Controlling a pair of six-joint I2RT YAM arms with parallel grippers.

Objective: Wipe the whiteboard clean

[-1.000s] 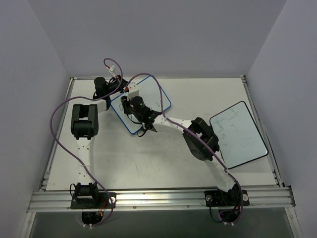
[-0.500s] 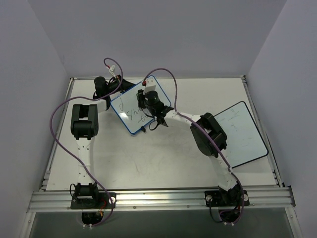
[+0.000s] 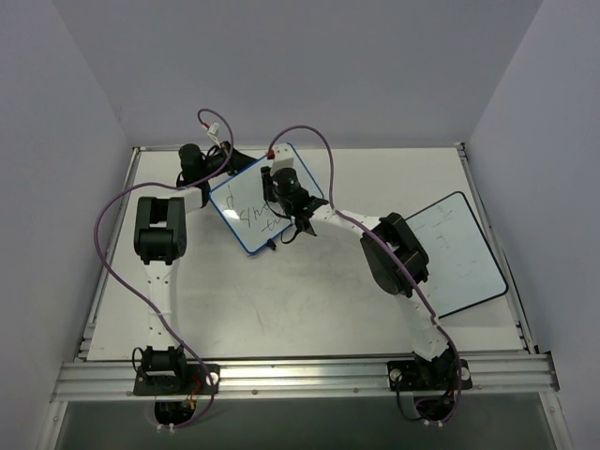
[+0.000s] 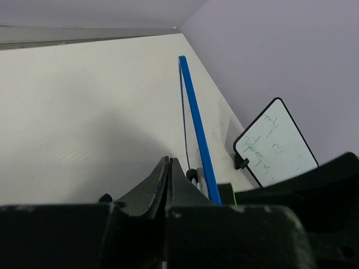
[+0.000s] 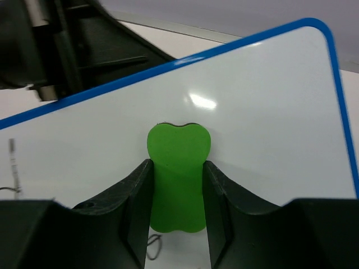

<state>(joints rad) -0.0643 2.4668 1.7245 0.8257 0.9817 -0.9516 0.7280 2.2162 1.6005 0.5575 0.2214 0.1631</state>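
Note:
The whiteboard (image 3: 240,200), blue-framed, stands tilted at the back left of the table, with black handwriting (image 3: 253,218) on its lower left part. My right gripper (image 3: 283,189) is shut on a green eraser (image 5: 178,144) and presses it flat on the board's face (image 5: 258,95); the area around it is clean. Writing shows at the left edge (image 5: 13,167). My left gripper (image 3: 228,161) is shut (image 4: 169,161) behind the board's top left corner, next to the blue frame edge (image 4: 193,120); nothing shows between its jaws.
A black-framed white board (image 3: 452,253) with faint writing lies at the right side of the table and also shows in the left wrist view (image 4: 275,143). Purple cables (image 3: 314,141) loop over the board. Walls enclose the table on three sides.
My right gripper has moved the eraser a short way to the right across the board, uncovering more of the handwriting. It is still moving. The left arm is still.

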